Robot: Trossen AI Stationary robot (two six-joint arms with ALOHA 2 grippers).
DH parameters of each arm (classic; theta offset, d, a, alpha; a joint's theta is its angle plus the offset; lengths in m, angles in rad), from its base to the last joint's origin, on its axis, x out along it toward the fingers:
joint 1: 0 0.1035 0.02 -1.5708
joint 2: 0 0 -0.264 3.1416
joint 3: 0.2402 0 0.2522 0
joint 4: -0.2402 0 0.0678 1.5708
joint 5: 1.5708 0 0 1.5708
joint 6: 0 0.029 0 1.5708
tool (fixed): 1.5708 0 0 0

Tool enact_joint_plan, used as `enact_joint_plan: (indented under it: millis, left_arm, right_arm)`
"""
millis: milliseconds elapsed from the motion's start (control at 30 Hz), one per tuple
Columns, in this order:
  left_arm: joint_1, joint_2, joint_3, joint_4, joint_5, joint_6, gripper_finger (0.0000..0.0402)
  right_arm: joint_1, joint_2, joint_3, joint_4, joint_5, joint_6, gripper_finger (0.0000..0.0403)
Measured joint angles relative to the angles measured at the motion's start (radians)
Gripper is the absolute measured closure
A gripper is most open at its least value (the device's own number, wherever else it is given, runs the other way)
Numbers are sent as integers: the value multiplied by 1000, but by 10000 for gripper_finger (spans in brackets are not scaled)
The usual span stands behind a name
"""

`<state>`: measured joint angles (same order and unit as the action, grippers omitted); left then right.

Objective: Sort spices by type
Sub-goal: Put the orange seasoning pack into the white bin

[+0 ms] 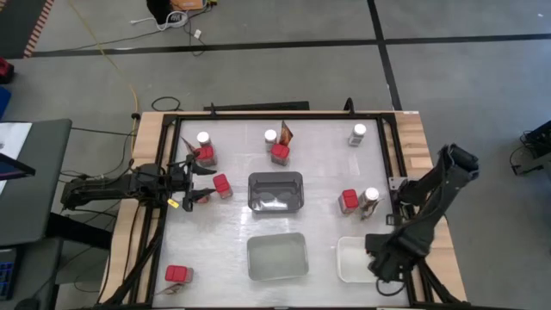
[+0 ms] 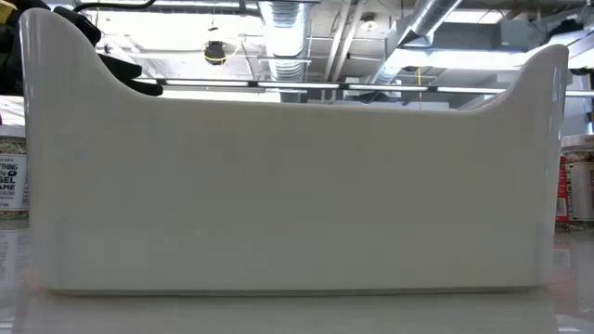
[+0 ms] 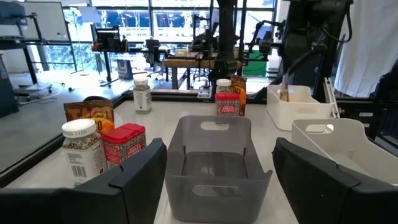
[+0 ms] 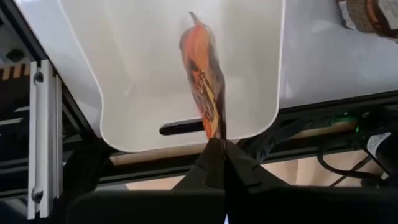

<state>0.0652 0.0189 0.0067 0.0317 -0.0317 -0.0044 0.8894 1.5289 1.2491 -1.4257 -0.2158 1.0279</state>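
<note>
Right gripper (image 4: 216, 146): I see it over the white tray (image 1: 351, 258) at the desk's near right corner, its fingers pressed together on the top edge of a flat orange-brown packet (image 4: 204, 84). The packet hangs edge-on above the tray's floor.
Near edge: a red container (image 1: 178, 274) lies at the near left corner. A pale grey tray (image 1: 277, 257) sits at mid-edge, just left of the white tray; in the low view its wall fills nearly the whole picture.
Left gripper (image 1: 200, 178): it hovers by the desk's left edge, about halfway back, with its fingers spread and pinching nothing. It points across the desk toward the dark grey tray (image 3: 214, 163).
Middle: the dark grey tray sits at the desk's centre. A red box (image 1: 222, 186) stands just beside the left gripper's tips. A red box (image 1: 349, 201) and a white-lidded jar (image 1: 370, 200) stand side by side right of the dark tray.
Far side: a jar (image 1: 203, 139) with a red box (image 1: 206, 156) just in front of it stands far left. At far centre stand a jar (image 1: 270, 137), a brown packet (image 1: 286, 131) and a red box (image 1: 280, 153). A lone jar (image 1: 358, 133) stands far right.
</note>
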Motion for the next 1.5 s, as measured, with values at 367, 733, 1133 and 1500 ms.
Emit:
enact_joint_plan:
  millis: [367,733,1133,1500]
  left_arm:
    - [0,0,0,0,0,0,120]
    - [0,0,0,0,-1,0,120]
    - [0,0,0,0,-1,0,120]
    - [0,0,0,0,-1,0,120]
  right_arm:
    - [-99,96,0,-26,-48,-138,390]
    - [-82,102,0,-21,-51,-148,363]
    - [-64,102,0,-19,-48,-147,352]
    - [-65,102,0,-17,-47,-146,350]
